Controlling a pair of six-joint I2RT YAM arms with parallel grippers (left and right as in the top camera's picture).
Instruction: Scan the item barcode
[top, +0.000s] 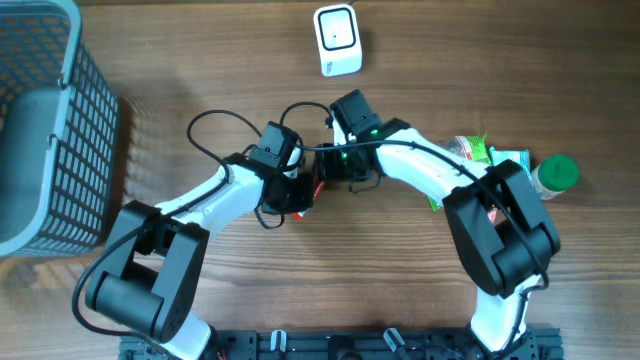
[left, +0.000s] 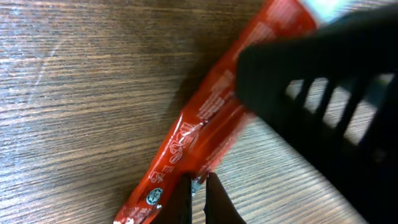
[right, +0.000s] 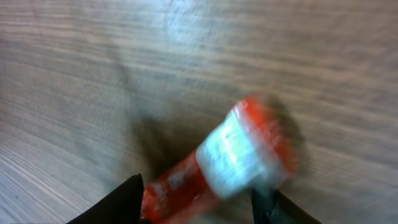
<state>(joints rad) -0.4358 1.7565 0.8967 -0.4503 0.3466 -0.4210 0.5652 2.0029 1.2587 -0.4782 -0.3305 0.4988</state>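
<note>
A long red packet (left: 205, 118) is the item, lying between both arms at the table's middle, with only a sliver of red (top: 317, 188) visible from overhead. My left gripper (left: 199, 186) is shut on one thin edge of it near its lower end. My right gripper (right: 199, 202) straddles the other end, which carries a white label (right: 233, 155); the fingers are not yet closed on the packet, though the view is blurred. The right gripper's black body (left: 323, 106) covers the packet's upper end in the left wrist view. A white scanner (top: 338, 40) stands at the far edge, apart from both grippers.
A grey mesh basket (top: 40, 120) fills the left side. Green packets (top: 490, 155) and a green-capped bottle (top: 555, 175) lie to the right, behind my right arm. Black cables (top: 215, 125) loop over the table by the left wrist.
</note>
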